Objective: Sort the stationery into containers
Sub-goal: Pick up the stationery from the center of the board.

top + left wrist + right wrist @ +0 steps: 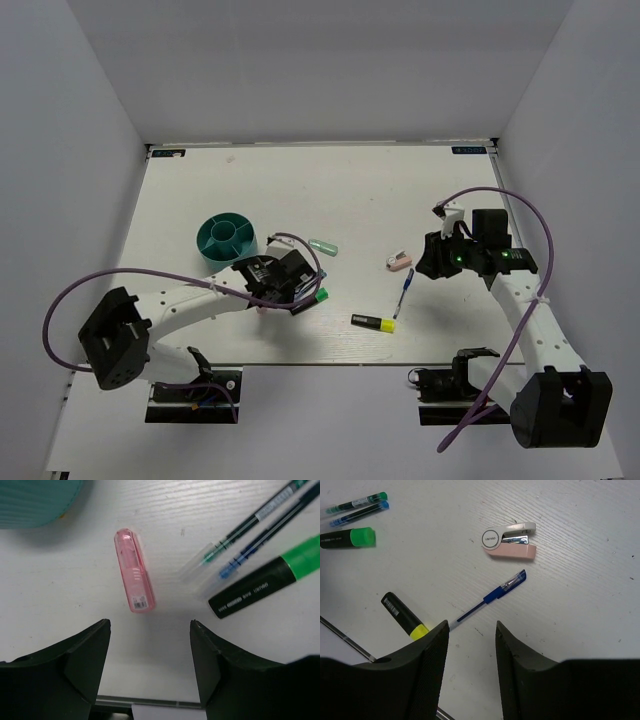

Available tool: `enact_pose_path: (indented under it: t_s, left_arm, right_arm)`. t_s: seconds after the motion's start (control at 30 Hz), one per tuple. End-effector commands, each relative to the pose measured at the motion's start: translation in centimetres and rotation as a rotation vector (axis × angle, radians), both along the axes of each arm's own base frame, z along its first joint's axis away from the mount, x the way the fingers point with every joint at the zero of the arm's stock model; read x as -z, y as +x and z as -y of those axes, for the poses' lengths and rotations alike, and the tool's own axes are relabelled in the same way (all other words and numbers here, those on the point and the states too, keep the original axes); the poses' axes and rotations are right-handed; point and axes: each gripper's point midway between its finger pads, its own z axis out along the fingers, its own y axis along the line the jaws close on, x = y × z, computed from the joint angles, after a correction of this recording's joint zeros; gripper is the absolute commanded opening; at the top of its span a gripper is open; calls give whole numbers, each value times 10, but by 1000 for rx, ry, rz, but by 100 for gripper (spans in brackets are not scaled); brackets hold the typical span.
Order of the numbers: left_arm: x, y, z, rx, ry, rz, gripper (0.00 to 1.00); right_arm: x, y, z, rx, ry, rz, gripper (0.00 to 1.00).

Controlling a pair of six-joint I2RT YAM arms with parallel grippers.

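Observation:
The round teal organiser (227, 238) stands left of centre; its wall shows in the left wrist view (35, 500). My left gripper (275, 290) (149, 627) is open and empty, above the table just short of a pink stubby piece (134, 571). A teal-black pen (250, 522), a slim blue pen (265, 537) and a green-black highlighter (270, 577) lie to its right. My right gripper (432, 262) (471, 630) is open and empty above another blue pen (490, 597) (405, 291). Near it lie a pink-white piece (510, 542) (399, 261) and a yellow-black highlighter (405, 616) (373, 322). A mint-green piece (322, 247) lies mid-table.
The table's front edge (150, 700) runs just below the left fingers. White walls (80, 150) close in the table on the left, back and right. The purple cables (520, 200) loop over both arms.

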Motion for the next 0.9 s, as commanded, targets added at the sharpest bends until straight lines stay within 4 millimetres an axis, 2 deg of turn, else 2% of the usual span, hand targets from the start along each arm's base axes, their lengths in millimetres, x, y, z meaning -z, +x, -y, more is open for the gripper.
enact_pose_path:
  t_s: [0.0, 0.07, 0.13, 0.17, 0.3, 0.43, 0.5, 0.73, 0.8, 0.87]
  left_arm:
    - [-7, 22, 0, -97, -22, 97, 75]
    - [-3, 30, 1, -120, -33, 122, 75]
    - [7, 29, -5, -144, -29, 113, 73]
    - [7, 35, 0, -175, -81, 135, 72]
    - [20, 40, -4, -228, -139, 156, 66]
    - [34, 40, -17, -267, -121, 155, 63]
    - [36, 44, -16, -274, -136, 168, 62]
    - [61, 40, -27, -291, -119, 146, 62]
    - [75, 32, -36, -299, -103, 134, 60]
    - [76, 33, -35, -303, -116, 142, 57]
  right_arm:
    - [-10, 2, 3, 10, -8, 37, 46]
    - [-10, 2, 3, 8, -9, 40, 47]
    - [-11, 1, 2, 8, -8, 45, 48]
    - [-9, 1, 3, 8, -11, 39, 48]
    - [-10, 1, 5, 20, -15, 41, 50]
    - [-8, 1, 5, 20, -19, 40, 50]
    - [-6, 2, 6, 21, -22, 37, 50]
    - [-6, 1, 6, 23, -22, 34, 51]
    - [-5, 1, 6, 21, -21, 31, 51]
    - [-5, 1, 6, 23, -26, 31, 51]
